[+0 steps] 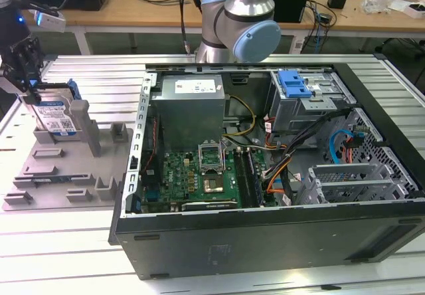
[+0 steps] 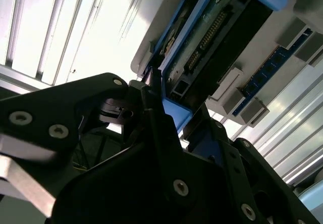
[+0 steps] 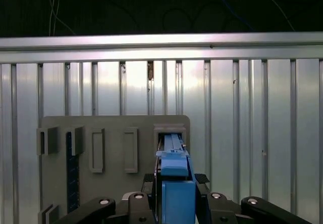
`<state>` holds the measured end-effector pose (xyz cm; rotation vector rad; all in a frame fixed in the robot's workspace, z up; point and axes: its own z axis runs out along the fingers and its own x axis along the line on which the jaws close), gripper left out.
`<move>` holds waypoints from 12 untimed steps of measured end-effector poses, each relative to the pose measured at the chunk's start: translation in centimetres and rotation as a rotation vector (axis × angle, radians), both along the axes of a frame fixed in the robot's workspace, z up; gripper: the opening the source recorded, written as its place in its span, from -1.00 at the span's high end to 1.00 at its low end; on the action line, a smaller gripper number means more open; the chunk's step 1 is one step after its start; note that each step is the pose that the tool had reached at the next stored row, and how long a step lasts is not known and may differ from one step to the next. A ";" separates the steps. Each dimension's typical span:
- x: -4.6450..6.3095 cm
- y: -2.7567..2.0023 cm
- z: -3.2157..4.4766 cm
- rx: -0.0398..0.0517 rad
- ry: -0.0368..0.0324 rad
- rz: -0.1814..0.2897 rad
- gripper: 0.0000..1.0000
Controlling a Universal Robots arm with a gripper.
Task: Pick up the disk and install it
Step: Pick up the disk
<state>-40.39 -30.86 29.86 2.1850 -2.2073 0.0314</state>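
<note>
At the tabletop's [image 1: 99, 76] edge on the exterior view's left, a grey fixture plate [image 1: 60, 169] lies flat, and the disk [image 1: 56, 115] stands upright on its narrow edge in a slot near the plate's far corner. Its silver face with the white-and-blue label shows in the exterior view, framed by the blue carrier.

The gripper [image 1: 33, 96] comes down onto the disk from above and is clenched on it – in both wrist views the 2 black fingers [image 3: 202, 183] sit hard against the blue carrier, 1 on each side, with no gap showing. In the first wrist view the gripper [image 3: 175, 196] holds the near end of the disk [image 3: 174, 151], while the far end sits inside the raised grey slot of the fixture plate [image 3: 111, 128]. In the second wrist view the gripper [image 2: 171, 115] pinches a blue corner of the disk [image 2: 212, 37], whose dark underside and connector row face the camera.

A narrow dark blue circuit strip [image 3: 72, 168] stands in another slot of the plate, well apart from the disk.

Toward the tabletop's middle – beside the plate – sits the open computer case [image 1: 265, 242], holding a grey power supply box [image 1: 189, 109], a green motherboard [image 1: 192, 175] and a blue latch piece [image 1: 294, 82] on the drive cage at the far corner. The arm [image 1: 242, 16] rises behind the case.
</note>
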 end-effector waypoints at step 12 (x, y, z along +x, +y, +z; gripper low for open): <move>0.0 0.00 0.00 0.0000 0.0000 0.000 0.27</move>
